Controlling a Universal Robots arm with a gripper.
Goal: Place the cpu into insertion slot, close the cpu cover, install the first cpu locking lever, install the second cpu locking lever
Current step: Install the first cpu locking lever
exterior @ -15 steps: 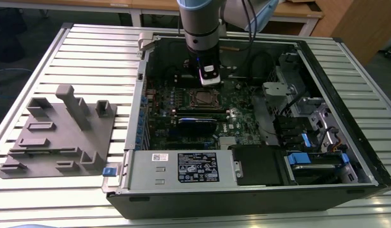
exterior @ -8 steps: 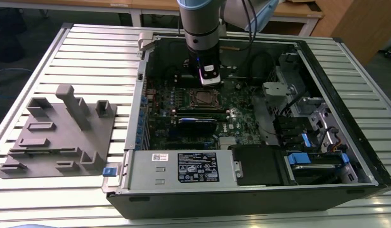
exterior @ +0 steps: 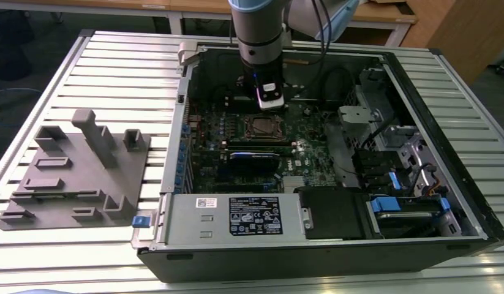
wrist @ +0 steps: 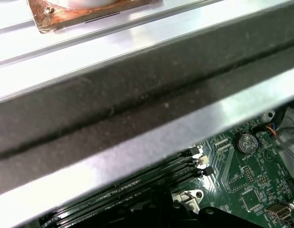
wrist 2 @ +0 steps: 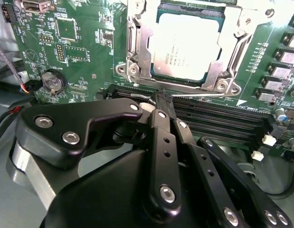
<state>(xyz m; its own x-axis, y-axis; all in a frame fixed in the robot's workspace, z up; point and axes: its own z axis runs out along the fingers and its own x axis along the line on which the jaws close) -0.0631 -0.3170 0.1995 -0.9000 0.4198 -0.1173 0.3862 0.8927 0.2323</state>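
In the second wrist view the cpu (wrist 2: 184,45), a pale silver square, lies in the insertion slot (wrist 2: 158,80) on the green motherboard. The silvery cpu cover (wrist 2: 137,45) lies folded down around it, its window showing the chip. My gripper (wrist 2: 163,100) is shut with nothing between its black fingers (wrist 2: 160,135). Its tip hovers just off the socket's edge, over the long black memory slots (wrist 2: 218,118). In the exterior view the gripper (exterior: 270,103) hangs inside the open computer case, just behind the insertion slot (exterior: 260,127).
The open case (exterior: 447,202) lies on a slatted metal table (exterior: 112,67). A grey fixture block (exterior: 80,171) sits at the exterior view's left. A power supply (exterior: 235,214) and drive bays (exterior: 398,202) fill the case front. A coin battery (wrist 2: 52,81) and the case wall (wrist: 137,109) are close by.
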